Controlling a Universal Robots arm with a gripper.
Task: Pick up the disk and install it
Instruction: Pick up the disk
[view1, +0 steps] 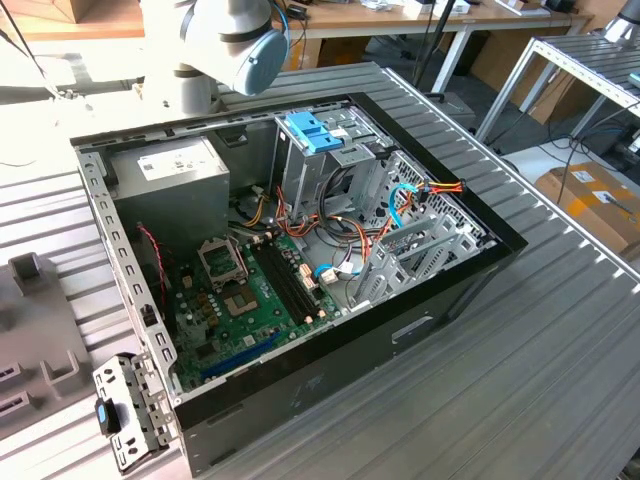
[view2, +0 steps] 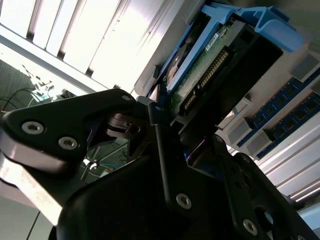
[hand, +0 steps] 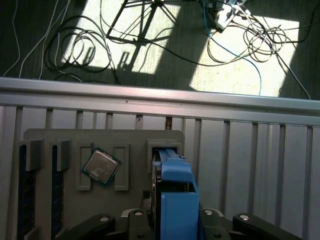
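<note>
I am watching the disk (hand: 175, 200), a flat dark hard drive framed by bright blue plastic rails. It is standing on edge, its far end seemingly seated in the corner slot of the moulded grey plastic tray (hand: 130, 137). I judge the slot is propping it upright for gripping. Its long axis is running from the black gripper (view2: 192, 127) into that slot. The jaws are clamping its broad faces.

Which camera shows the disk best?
The second wrist view. There the disk is close up, and you can see its green circuit board, its connector and its blue rails. In the first wrist view the disk is seen edge-on, mostly a blue rail, with a grey tray behind it. The exterior view looks at the open computer case.
</note>
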